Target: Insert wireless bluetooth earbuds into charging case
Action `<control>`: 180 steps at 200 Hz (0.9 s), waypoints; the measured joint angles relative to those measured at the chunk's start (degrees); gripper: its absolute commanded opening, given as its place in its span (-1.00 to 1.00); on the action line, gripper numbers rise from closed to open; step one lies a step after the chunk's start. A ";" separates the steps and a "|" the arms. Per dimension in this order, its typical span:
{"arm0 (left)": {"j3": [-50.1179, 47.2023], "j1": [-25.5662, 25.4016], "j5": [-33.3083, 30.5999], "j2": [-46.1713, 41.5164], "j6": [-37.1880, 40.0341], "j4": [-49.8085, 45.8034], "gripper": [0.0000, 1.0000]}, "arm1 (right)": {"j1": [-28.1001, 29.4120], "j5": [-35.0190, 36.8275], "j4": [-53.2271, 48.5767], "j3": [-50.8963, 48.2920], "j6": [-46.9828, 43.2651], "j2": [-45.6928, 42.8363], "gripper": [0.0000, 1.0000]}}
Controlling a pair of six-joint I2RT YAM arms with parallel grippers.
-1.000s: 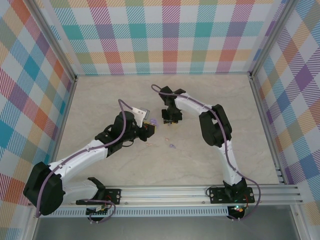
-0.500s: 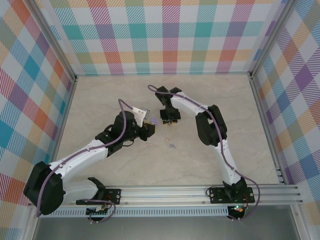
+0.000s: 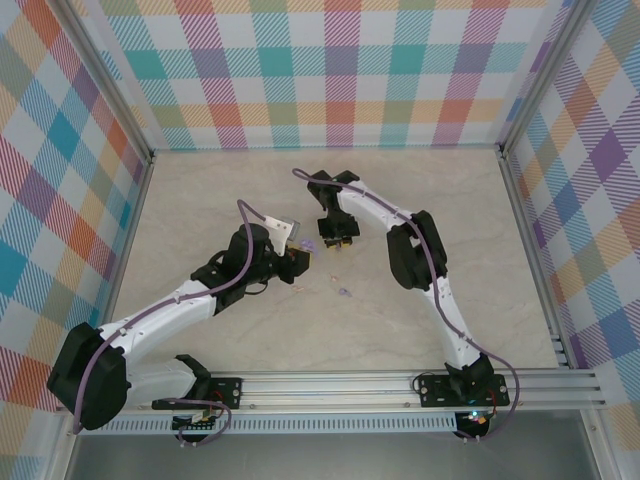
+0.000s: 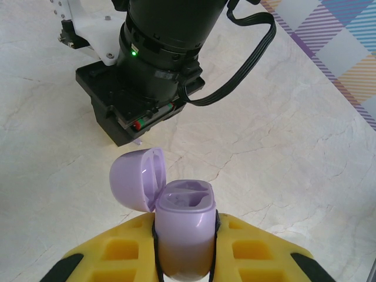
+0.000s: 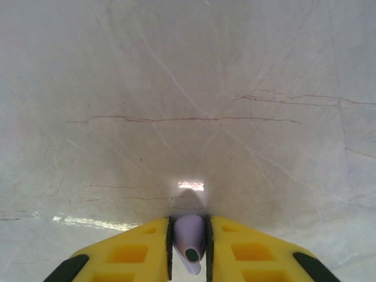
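1. Firmly, the left end effector (image 4: 184,247) clamped the purple case (image 4: 185,202) upright between its yellow fingers (image 4: 117,252), near the middle of the worktop (image 3: 480,250).
2. The lid (image 4: 136,176) hung open to the left, leaving both wells exposed.
3. The right end effector (image 5: 188,226) pinched a purple earbud (image 5: 190,241), jaws narrow, low above bare marble.
4. Seen from the left wrist, the right arm (image 4: 158,53) stood just beyond the lid, crowding the space behind the case.
5. A loose earbud (image 3: 344,292) lay on the worktop near both arms, apart from the case.
6. Plaid walls (image 3: 340,70) ringed three sides, well apart.
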 measured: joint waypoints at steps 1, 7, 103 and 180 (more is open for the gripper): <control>-0.02 0.00 0.00 0.00 0.00 0.00 -0.71 | 0.00 -0.02 0.00 0.00 -0.02 0.00 -0.65; 0.00 0.00 0.00 0.00 0.00 0.00 -0.71 | -0.04 -0.04 0.00 0.00 -0.04 0.00 -0.67; -1.11 0.11 -0.02 0.28 -1.53 0.66 -0.72 | -5.75 -7.08 22.14 -27.26 0.94 -15.50 -0.70; -3.74 0.81 1.25 5.97 -5.18 8.96 -0.73 | -12.07 -21.49 46.77 -55.06 5.66 -36.72 -0.68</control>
